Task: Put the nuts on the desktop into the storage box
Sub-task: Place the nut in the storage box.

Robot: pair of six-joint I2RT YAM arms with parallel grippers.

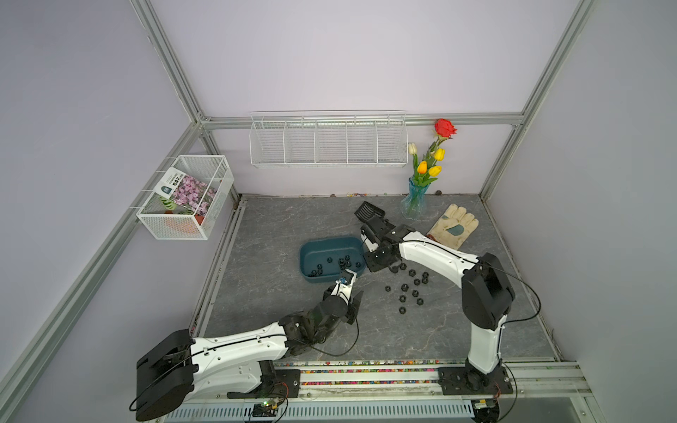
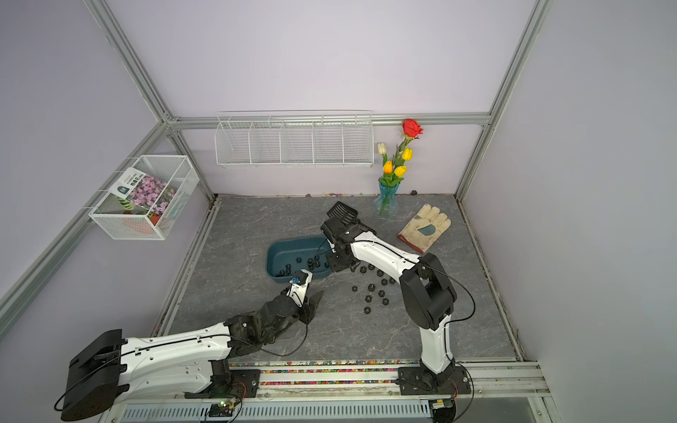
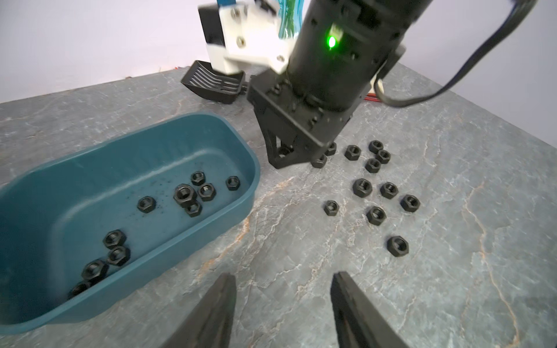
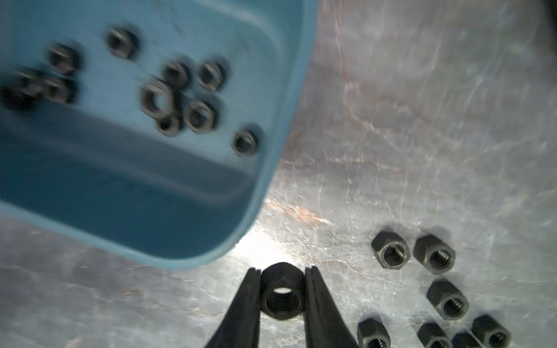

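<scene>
We have the right gripper (image 4: 282, 271) clamped on one hex nut (image 4: 272, 304) low over the desktop (image 4: 422, 120), just beside the storage box (image 4: 271, 168), while the left gripper (image 3: 283, 280) has its fingers apart; a shallow pinch could slip and drop it short of the rim.

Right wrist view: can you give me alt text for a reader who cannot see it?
The right gripper is shut on one black nut, beside the teal box corner. About ten blurred nuts lie in the box; several loose nuts lie on the grey desktop nearby.
</scene>
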